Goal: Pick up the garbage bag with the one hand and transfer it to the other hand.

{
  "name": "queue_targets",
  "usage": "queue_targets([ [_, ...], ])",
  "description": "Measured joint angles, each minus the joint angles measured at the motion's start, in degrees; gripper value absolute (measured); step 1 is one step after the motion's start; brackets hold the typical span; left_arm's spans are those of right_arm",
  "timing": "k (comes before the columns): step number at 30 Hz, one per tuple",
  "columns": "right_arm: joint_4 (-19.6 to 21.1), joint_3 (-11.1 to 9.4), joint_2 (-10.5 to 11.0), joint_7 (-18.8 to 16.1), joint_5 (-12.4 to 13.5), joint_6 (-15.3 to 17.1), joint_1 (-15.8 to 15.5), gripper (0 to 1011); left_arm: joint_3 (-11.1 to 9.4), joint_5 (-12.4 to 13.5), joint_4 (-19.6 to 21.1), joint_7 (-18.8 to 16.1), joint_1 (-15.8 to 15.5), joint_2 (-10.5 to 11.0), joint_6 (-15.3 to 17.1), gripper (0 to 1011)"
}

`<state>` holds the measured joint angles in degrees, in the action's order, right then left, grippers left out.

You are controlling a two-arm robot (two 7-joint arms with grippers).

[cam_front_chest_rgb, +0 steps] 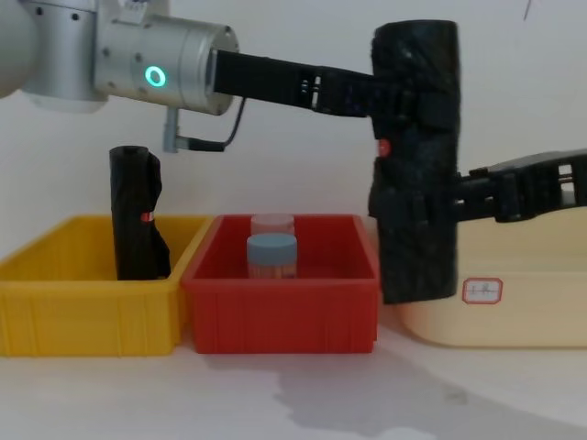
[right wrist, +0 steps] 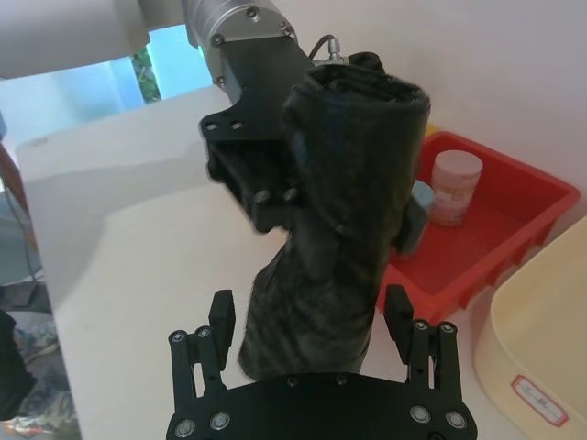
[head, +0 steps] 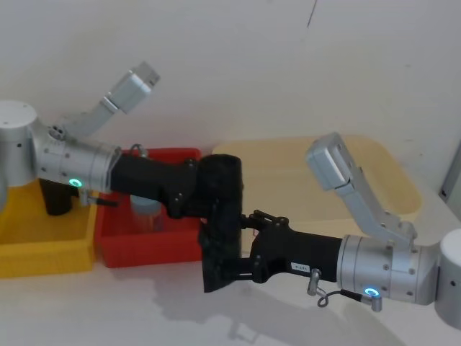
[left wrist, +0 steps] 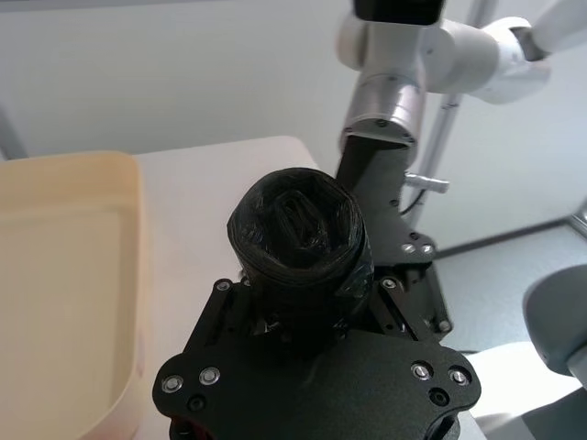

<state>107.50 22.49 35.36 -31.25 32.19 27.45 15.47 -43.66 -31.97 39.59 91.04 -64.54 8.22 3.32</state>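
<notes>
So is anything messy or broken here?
Nothing is spilled or broken. The garbage bag hangs upright in the air, pinched near its top by the left claw, with the right claw open around its lower half. Only the slim black roll in the yellow bin looks scruffy: a wrinkled flap hangs loose.

Pretty bare room tbh. The wall [head: 288, 72] behind everything is plain off-white, with just one thin dark line [head: 312, 13] running slantwise near the top on the right of the head view. The tabletop [head: 144, 303] is smooth white and a bit glossy. From the chest view you can see a soft grey shadow [cam_front_chest_rgb: 367, 394] pooled on it toward the front. The right wrist view catches a window [right wrist: 170, 60] glowing bright bluish with daylight, plus a bit of greenery [right wrist: 142, 69] outside. Past the tabletop's edge in the left wrist view there's a pale grey-blue floor [left wrist: 514, 275] meeting the wall.
</notes>
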Motion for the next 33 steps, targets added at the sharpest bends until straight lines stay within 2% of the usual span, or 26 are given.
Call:
queue_targets([
  [3, -0.47, 0.43, -0.14, 0.48, -0.44, -0.43, 0.24, 1000, -0.71, -0.02, -2.08, 2.2, -0.95, -1.54, -1.52, 371],
  [13, -1.37, 1.48, -0.23, 1.13, -0.71, -0.49, 0.58, 991, -2.04, -0.16, -5.59, 4.88, -2.55, -4.03, -4.18, 371],
  [18, -1.55, 1.78, -0.19, 1.26, -0.64, -0.35, 0.61, 908, -2.46, -0.22, -6.84, 5.6, -3.09, -4.86, -5.14, 371],
  [22, -1.65, 1.95, -0.17, 1.3, -0.57, -0.28, 0.63, 766, -2.65, -0.26, -7.44, 5.97, -3.38, -5.29, -5.64, 371],
  [24, -1.71, 2.03, -0.16, 1.32, -0.51, -0.24, 0.64, 738, -2.74, -0.28, -7.73, 6.15, -3.5, -5.47, -5.87, 371],
  [25, -1.72, 2.06, -0.16, 1.32, -0.5, -0.23, 0.64, 672, -2.78, -0.28, -7.81, 6.2, -3.54, -5.53, -5.94, 371],
  [28, -1.77, 2.13, -0.14, 1.34, -0.45, -0.17, 0.65, 615, -2.87, -0.3, -8.08, 6.36, -3.65, -5.72, -6.17, 371],
  [29, -1.78, 2.15, -0.13, 1.35, -0.43, -0.15, 0.66, 553, -2.89, -0.31, -8.15, 6.4, -3.68, -5.75, -6.22, 371],
  [33, -1.83, 2.23, -0.11, 1.38, -0.38, -0.13, 0.69, 506, -3.0, -0.32, -8.43, 6.57, -3.8, -5.95, -6.45, 371],
])
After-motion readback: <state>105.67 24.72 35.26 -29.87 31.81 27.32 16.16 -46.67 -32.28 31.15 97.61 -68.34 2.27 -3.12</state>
